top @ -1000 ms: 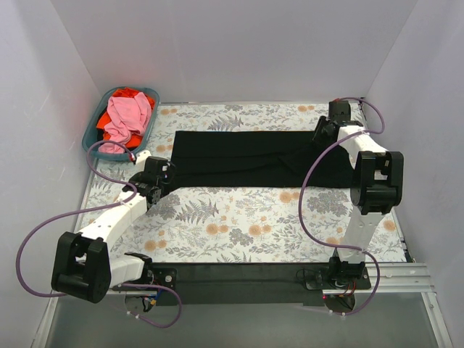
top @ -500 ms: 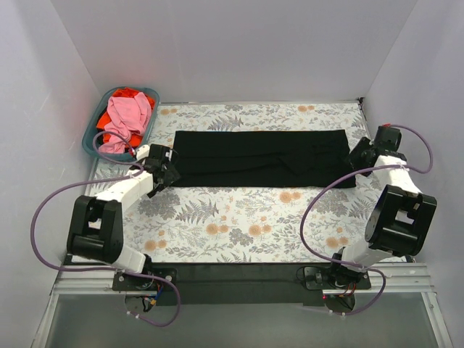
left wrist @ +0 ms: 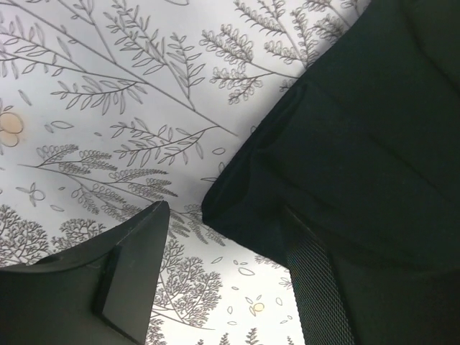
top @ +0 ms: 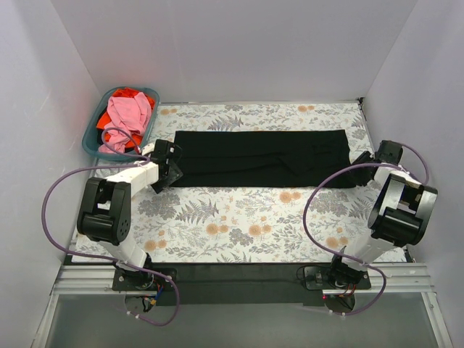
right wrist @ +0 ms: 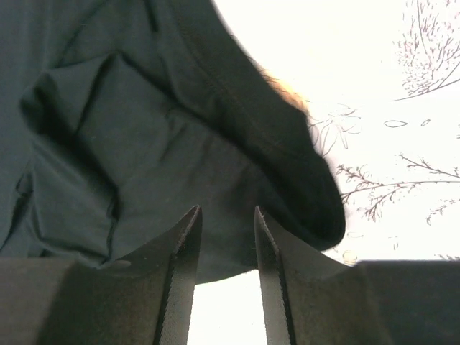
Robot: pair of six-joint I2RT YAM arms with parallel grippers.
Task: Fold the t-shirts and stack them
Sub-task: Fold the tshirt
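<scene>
Top external: black t-shirt [top: 261, 158] a flat band; left tool [left wrist: 226, 215], right tool [right wrist: 226, 210] released.

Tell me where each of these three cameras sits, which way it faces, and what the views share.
Top external: fixed above and behind the arms, looking down on the table, black shirt and basket; both arms show whole.
Left wrist: on the left arm, looking down at the shirt's left corner; left gripper fingers frame the bottom.
Right wrist: on the right arm, looking down at the shirt's right end; right gripper fingers stand at the bottom.
Shared: all three see the black shirt and the table.
</scene>
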